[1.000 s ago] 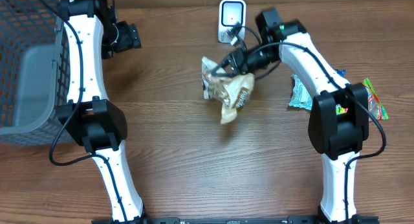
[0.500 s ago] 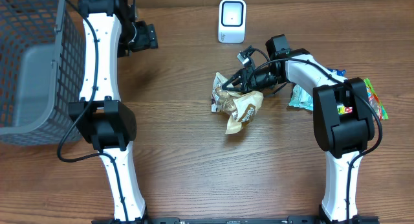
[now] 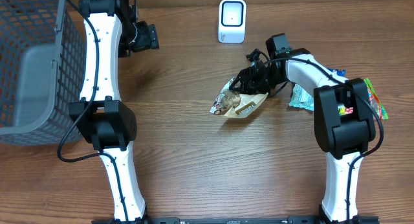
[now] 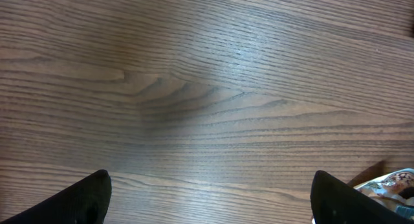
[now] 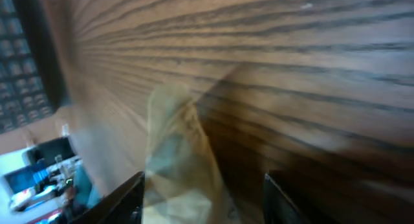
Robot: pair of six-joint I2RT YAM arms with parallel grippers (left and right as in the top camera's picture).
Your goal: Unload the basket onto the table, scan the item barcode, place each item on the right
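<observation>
The item, a tan and clear snack bag (image 3: 239, 104), lies flat on the wood table in front of the white barcode scanner (image 3: 232, 20). My right gripper (image 3: 251, 76) hovers low at the bag's far right edge. In the right wrist view the bag (image 5: 178, 146) is a blur between the spread fingers, and my right gripper (image 5: 204, 185) is open with a gap on the right side. My left gripper (image 3: 146, 37) stands wide open at the back left over bare wood. In the left wrist view my left gripper (image 4: 210, 191) holds nothing, and a corner of the bag (image 4: 394, 182) shows at the right.
A grey mesh basket (image 3: 29, 62) fills the left edge of the table. A teal packet (image 3: 299, 94) lies partly under my right arm, and a colourful packet (image 3: 374, 98) lies at the far right edge.
My right gripper carried the bag down from in front of the scanner, then opened. The bag dropped from hanging upright to lying flat. The left arm shifted slightly right early on, then held still.
</observation>
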